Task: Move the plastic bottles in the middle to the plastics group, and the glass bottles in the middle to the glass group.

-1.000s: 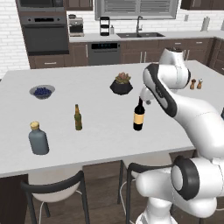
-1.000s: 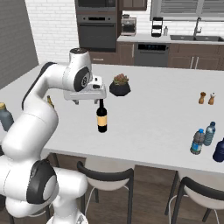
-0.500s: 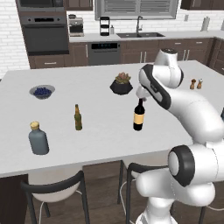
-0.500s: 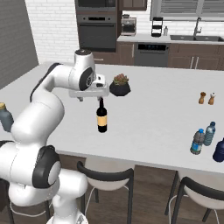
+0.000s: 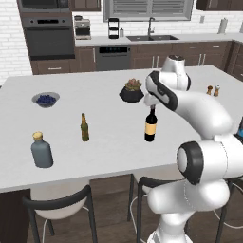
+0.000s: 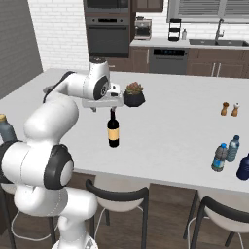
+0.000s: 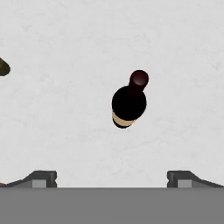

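One wine bottle [image 5: 150, 127] stands upright mid-counter [image 5: 109, 142], your target. Your gripper [image 7: 112, 177] hangs near its neck but off to one side, not touching; jaws wide apart, bottle seen from top between fingertips [image 7: 41, 178] in hand view. Beer bottle [image 5: 84, 127] and grey flask [image 5: 42, 150] stand well to left on counter. Small plastic bottles [image 6: 226, 152] sit near right edge, far from wine bottle. Potted plant [image 6: 133, 95] just behind your gripper.

The top of the wine bottle [image 5: 150, 128] was hidden behind the gripper [image 5: 151, 102] in the left base view. A dark blue bottle [image 6: 243, 167] was cut by the right edge. The beer bottle [image 7: 3, 67] was cropped at the hand view's left edge.
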